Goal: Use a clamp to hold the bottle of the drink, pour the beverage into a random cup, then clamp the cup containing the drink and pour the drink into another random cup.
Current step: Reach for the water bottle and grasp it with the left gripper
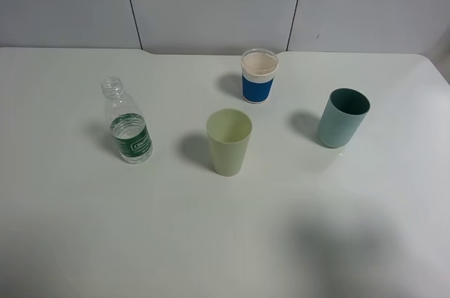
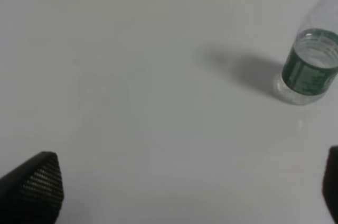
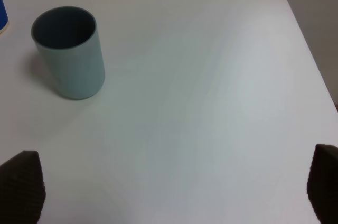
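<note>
Left fingers [image 2: 33,188]: spread wide and holding nothing. Only their dark textured tips show, at the edges of the left wrist view, over the bare white counter [image 1: 211,242].
Right fingers [image 3: 21,187]: also wide and empty, tips at the edges of the right wrist view.
Bottle [image 1: 127,124]: upright and uncapped on the left part of the counter, with water up to about its green label.
Bottle and left fingers: the bottle stands ahead of them and off to one side, apart from both tips (not yet between them).
Cups: a pale green cup [image 1: 228,142] near the middle, a white cup with a blue band [image 1: 259,76] behind it and a teal tumbler [image 1: 342,117] on the right. All are upright and well apart.
Tumbler and right fingers: ahead of them and to one side, untouched.
Risk, approach: because the bottle is off-centre, one tip could strike it and tip it, spilling water through the open neck.
Risk, grip: thin clear plastic probably buckles, so a hard squeeze could push water out.
</note>
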Motion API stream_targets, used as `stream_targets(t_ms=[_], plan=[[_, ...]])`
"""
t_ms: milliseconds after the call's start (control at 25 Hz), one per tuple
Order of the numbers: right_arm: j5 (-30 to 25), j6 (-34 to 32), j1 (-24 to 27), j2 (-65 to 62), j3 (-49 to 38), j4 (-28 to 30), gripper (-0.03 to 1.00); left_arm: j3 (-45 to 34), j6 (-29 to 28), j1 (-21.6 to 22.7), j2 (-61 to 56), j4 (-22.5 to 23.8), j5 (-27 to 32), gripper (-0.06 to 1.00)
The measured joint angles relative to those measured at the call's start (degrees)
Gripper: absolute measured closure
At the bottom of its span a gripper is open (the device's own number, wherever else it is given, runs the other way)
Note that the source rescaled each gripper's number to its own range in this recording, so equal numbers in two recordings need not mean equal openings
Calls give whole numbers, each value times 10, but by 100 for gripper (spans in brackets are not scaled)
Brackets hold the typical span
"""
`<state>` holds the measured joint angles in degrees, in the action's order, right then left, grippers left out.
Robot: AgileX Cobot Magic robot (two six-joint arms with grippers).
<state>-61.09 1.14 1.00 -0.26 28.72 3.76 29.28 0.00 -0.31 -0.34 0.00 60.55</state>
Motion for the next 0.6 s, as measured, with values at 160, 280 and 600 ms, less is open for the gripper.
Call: stream_targets(t_ms=[160, 280, 600], plan=[[0, 0, 0, 0, 0, 0, -3, 0, 0, 0, 0, 0, 0, -6], [0, 0, 0, 0, 0, 0, -3, 0, 0, 0, 0, 0, 0, -6], [0, 0, 0, 0, 0, 0, -3, 0, 8, 0, 0, 0, 0, -6]])
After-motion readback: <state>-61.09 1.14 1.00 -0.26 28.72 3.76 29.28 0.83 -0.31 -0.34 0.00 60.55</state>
